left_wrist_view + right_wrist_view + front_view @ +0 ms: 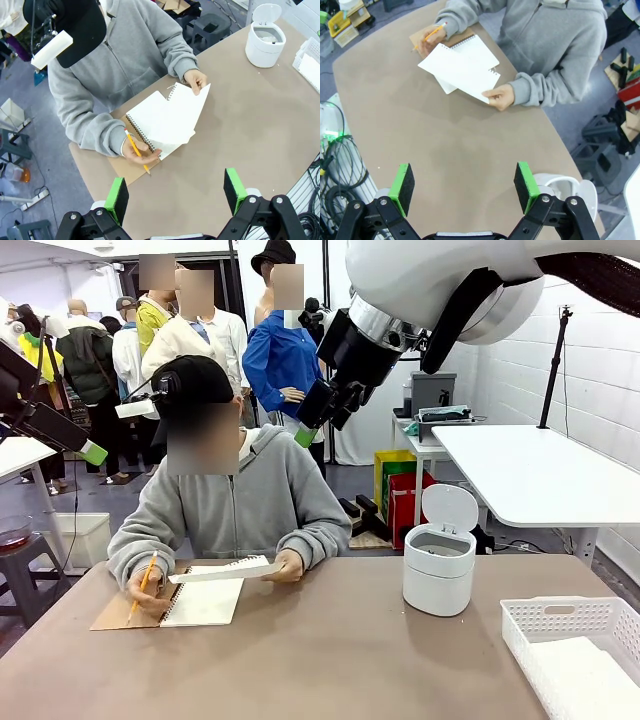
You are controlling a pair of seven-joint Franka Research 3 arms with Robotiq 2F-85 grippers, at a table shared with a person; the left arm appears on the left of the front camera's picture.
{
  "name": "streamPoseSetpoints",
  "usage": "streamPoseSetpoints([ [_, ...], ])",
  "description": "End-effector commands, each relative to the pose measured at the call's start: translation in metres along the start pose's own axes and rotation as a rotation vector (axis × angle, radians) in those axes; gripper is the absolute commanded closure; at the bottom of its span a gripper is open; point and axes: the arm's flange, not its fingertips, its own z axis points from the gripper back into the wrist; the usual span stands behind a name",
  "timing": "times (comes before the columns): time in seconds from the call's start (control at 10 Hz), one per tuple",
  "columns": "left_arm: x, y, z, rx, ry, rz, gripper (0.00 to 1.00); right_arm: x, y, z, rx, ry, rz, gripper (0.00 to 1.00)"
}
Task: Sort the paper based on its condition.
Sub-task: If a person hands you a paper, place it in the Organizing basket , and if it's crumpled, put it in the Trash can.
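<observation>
Paper (225, 569): one smooth sheet, left of centre, was held over the notebook (205, 602) by the person's hand (288, 565) and was not yet sorted. Bin (438, 570) stood right of centre, basket (530, 630) lower right. Left gripper (175, 190) and right gripper (464, 180) were spread wide, empty. Handover and placing judged outstanding.

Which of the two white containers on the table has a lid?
The round bin, with its lid flipped up; the other is a low rectangular lattice basket, open on top.
</observation>
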Motion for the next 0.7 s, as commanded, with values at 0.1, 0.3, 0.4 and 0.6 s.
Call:
streamPoseSetpoints([
  [0.1, 0.0004, 0.0002, 0.0002, 0.001, -0.003, 0.0, 0.0, -0.0009, 0.0005, 0.0003, 0.004, -0.003, -0.004, 0.0],
  [0.3, 0.0004, 0.0002, 0.0002, 0.001, -0.003, 0.0, 0.0, -0.0009, 0.0005, 0.0003, 0.004, -0.003, -0.004, 0.0],
  [0.4, 0.0004, 0.0002, 0.0002, 0.001, -0.003, 0.0, 0.0, -0.0009, 0.0005, 0.0003, 0.004, -0.003, -0.004, 0.0],
  [0.6, 0.0004, 0.0002, 0.0002, 0.001, -0.003, 0.0, 0.0, -0.0009, 0.0005, 0.0003, 0.004, -0.003, -0.004, 0.0],
])
